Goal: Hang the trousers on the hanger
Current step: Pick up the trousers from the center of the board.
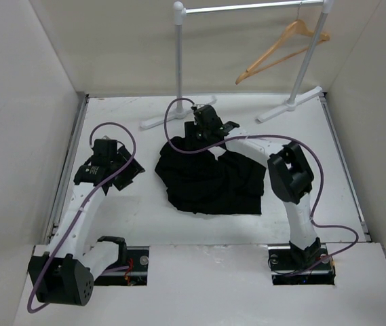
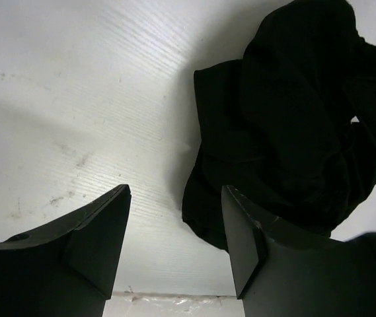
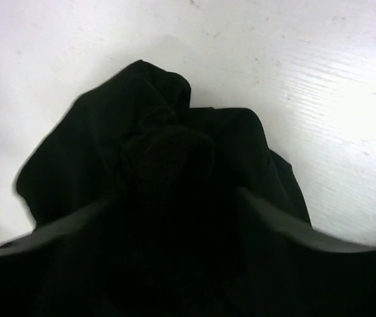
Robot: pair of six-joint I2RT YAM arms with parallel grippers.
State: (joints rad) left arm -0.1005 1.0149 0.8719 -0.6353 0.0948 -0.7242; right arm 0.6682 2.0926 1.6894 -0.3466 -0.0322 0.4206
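Observation:
The black trousers (image 1: 209,180) lie crumpled in a heap in the middle of the table. My right gripper (image 1: 198,138) is down on the heap's far edge. In the right wrist view its jaws (image 3: 174,198) stand apart around a bunched fold of the trousers (image 3: 168,152), and the fingertips are lost in the dark cloth. My left gripper (image 1: 126,170) is open and empty, low over bare table left of the heap. In the left wrist view (image 2: 176,191) the trousers (image 2: 293,112) lie beyond its right finger. The tan wooden hanger (image 1: 282,47) hangs on the rack at the back right.
The silver-and-white clothes rack (image 1: 247,7) stands along the back, its feet (image 1: 162,121) on the table behind the heap. White walls enclose the table on the left, right and back. Purple cables loop over both arms.

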